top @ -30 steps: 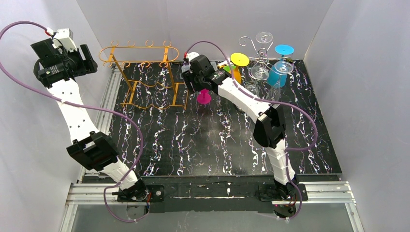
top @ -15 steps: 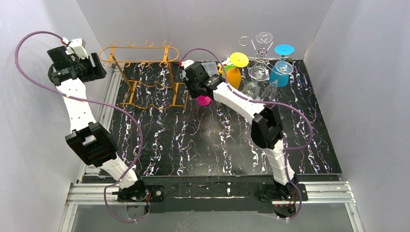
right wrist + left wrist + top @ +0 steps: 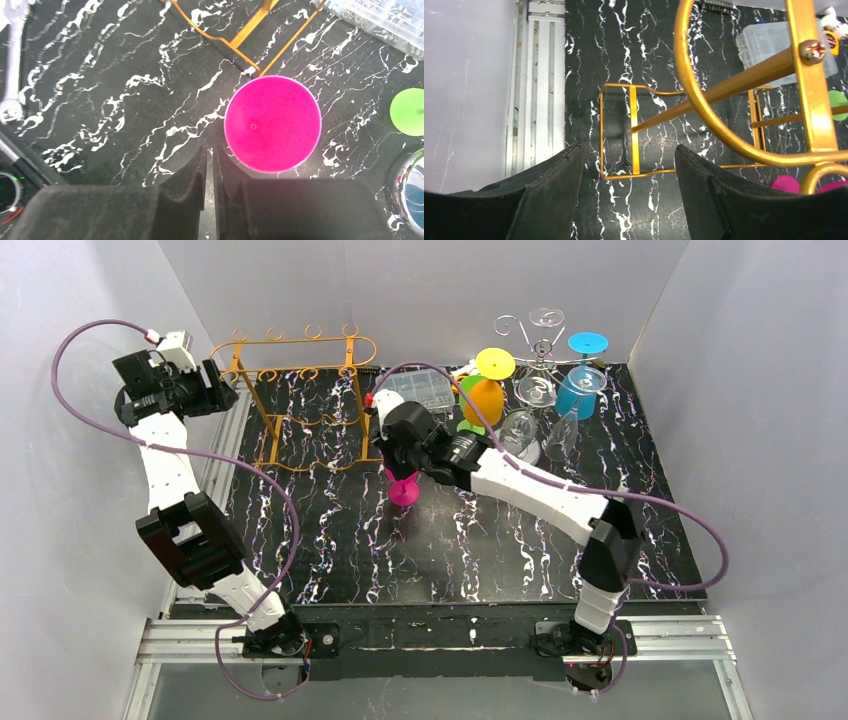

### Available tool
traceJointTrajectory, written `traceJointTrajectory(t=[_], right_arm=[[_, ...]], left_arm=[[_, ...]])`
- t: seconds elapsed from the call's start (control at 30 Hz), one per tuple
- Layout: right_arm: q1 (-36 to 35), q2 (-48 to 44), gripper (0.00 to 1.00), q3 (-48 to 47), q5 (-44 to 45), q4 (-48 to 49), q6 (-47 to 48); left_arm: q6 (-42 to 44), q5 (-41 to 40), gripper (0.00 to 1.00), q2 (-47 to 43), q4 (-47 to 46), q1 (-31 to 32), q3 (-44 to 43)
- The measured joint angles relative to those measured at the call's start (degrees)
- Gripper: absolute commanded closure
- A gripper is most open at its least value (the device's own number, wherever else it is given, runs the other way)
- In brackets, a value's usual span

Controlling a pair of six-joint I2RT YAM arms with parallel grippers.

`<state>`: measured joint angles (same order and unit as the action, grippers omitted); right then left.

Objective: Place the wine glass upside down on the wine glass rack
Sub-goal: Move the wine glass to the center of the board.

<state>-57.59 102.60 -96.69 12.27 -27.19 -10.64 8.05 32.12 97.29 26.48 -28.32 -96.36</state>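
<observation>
— What do we enter for the left arm?
— Left fingers [image 3: 724, 200]: spread wide, nothing between them, up beside the top of the gold rack [image 3: 300, 390] at the back left of the bench [image 3: 500, 560].
— And the right?
— Right fingers [image 3: 182, 187]: pressed almost together, with a thin slit and nothing visible in it. Pink glass [image 3: 272, 124]: just beside their tips, in front of a corner of the gold rack's base. We cannot tell whether it is gripped.
— Other stock?
— Clear box [image 3: 425, 390] and silver rack [image 3: 540, 340] with glasses, at the back.
</observation>
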Motion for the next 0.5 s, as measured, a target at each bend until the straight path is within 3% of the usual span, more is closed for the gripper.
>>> traceJointTrajectory(t=[0.17, 0.27, 0.3, 0.43, 0.5], right_arm=[[-0.37, -4.96, 0.83, 3.09, -0.49, 1.27, -1.79], [-0.36, -5.64, 0.83, 3.28, -1.14, 1.73, -2.74], [-0.34, -5.67, 0.84, 3.28, -1.44, 1.70, -2.92], [-0.35, -5.67, 0.84, 3.22, -2.81, 1.49, -3.35], [-0.38, -5.67, 0.78, 2.93, -3.76, 1.02, -3.64]], left_arm=[[0.91, 3.50, 0.31, -2.29, -0.31, -0.02, 1.60], [2.40, 4.31, 0.04, -4.58, 0.46, -0.02, 3.01], [3.16, 4.27, 0.02, -5.62, 1.41, -0.04, 3.54], [5.62, 3.80, 0.02, -9.50, 6.60, -0.33, 4.30], [6.39, 3.97, 0.02, -12.15, 9.08, -1.42, 5.64]])
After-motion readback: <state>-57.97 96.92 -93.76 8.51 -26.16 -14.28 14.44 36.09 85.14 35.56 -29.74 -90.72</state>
